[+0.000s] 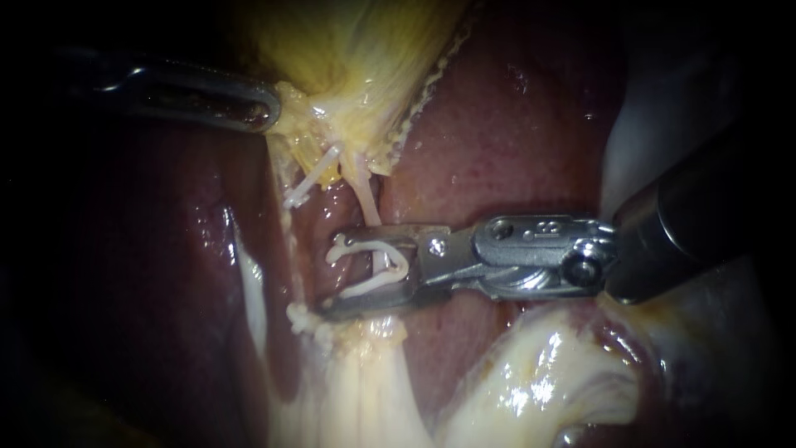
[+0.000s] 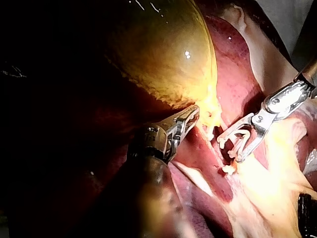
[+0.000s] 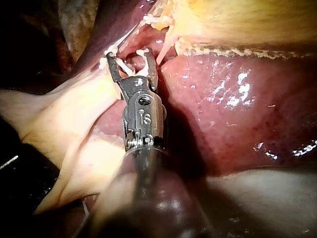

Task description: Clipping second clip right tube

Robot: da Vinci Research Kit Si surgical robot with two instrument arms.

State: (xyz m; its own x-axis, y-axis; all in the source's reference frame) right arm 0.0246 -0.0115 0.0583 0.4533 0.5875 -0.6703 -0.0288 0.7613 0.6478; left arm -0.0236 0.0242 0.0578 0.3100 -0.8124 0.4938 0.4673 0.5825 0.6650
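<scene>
My right instrument [image 1: 332, 274] comes in from the right, its jaws standing apart with a white clip [image 1: 369, 264] seated between them, both jaws touching it. A thin pale tube [image 1: 369, 203] runs down from the gallbladder [image 1: 356, 50] and passes between the clip's two arms. In the right wrist view the same jaws [image 3: 130, 57] straddle the tube [image 3: 166, 47] with the clip's white ends showing at the tips. My left instrument [image 1: 261, 112] enters from the upper left and is shut on the yellow tissue at the gallbladder's neck, also seen in the left wrist view [image 2: 190, 119].
Another white clip [image 1: 311, 178] lies slanted across tissue just left of the tube. Dark red liver [image 1: 497, 124] surrounds the site. Pale glistening fatty tissue [image 1: 531, 382] lies below my right instrument's shaft.
</scene>
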